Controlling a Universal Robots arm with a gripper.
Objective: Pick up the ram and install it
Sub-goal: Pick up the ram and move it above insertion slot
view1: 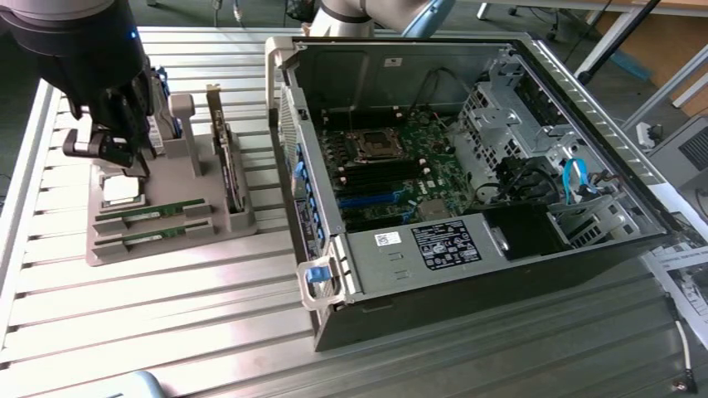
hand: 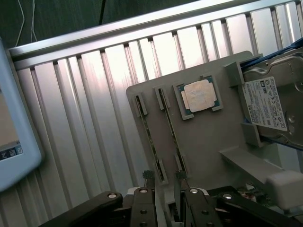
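Two ram sticks stand on edge in slots of a grey holder tray [view1: 177,249] on the exterior view's left: one ram [view1: 149,212] and a second ram [view1: 149,235] beside it. The wrist view shows them as thin green strips, ram [hand: 150,142] and ram [hand: 172,135]. My gripper [view1: 111,156] hangs over the tray's far end, above the parts and apart from them. In the wrist view the gripper [hand: 164,179] is open, with a fingertip [hand: 147,176] near each stick's end and nothing between them. The open computer case [view1: 332,274] lies on the exterior view's right, its motherboard [view1: 387,174] exposed.
On the same tray sit a square silver processor [hand: 199,94], an upright hard drive [hand: 270,104] with blue rails, and an upright card [view1: 227,166]. A pale rounded device [hand: 14,142] lies on the ribbed metal table [view1: 166,323]. Papers [view1: 681,274] lie beyond the case.
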